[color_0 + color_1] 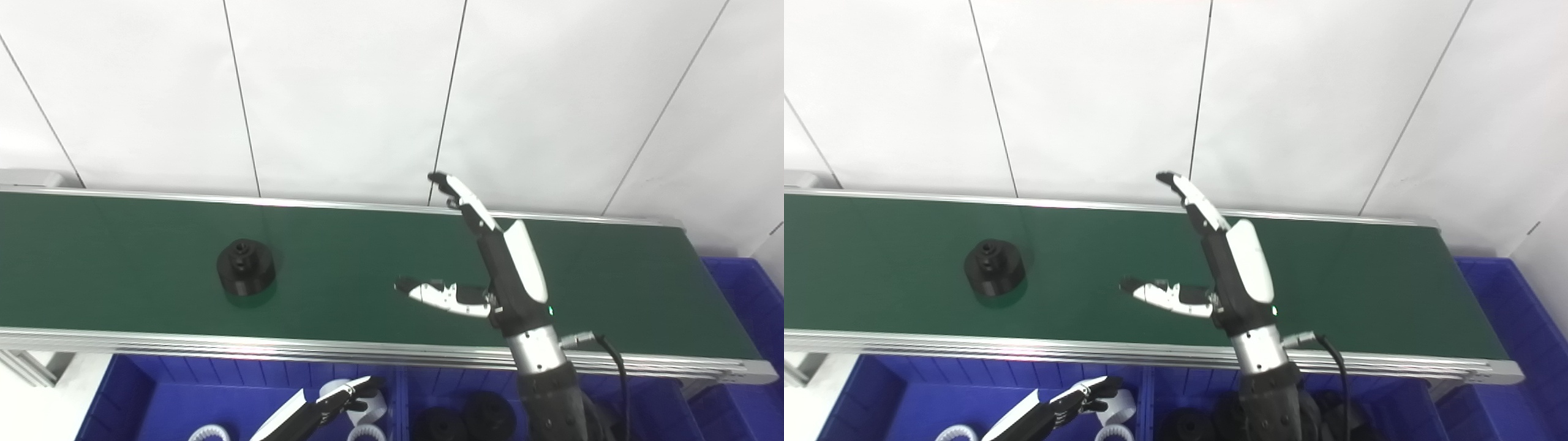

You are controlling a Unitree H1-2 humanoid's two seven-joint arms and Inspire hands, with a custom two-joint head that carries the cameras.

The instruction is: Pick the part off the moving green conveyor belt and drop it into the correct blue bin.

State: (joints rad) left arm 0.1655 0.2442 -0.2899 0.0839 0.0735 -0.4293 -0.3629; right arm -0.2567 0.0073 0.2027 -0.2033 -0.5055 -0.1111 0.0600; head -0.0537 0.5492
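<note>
A black round part stands on the green conveyor belt, left of centre; it also shows in the right eye view. My right hand is raised over the belt to the part's right, open and empty, with fingers pointing up-left and the thumb pointing left toward the part. My left hand is low, below the belt's near rail, over the left blue bin; its fingers look loosely curled and hold nothing that I can see.
The left blue bin holds white ring parts. The middle blue bin holds black round parts. Another blue bin stands at the belt's right end. A white panelled wall rises behind the belt.
</note>
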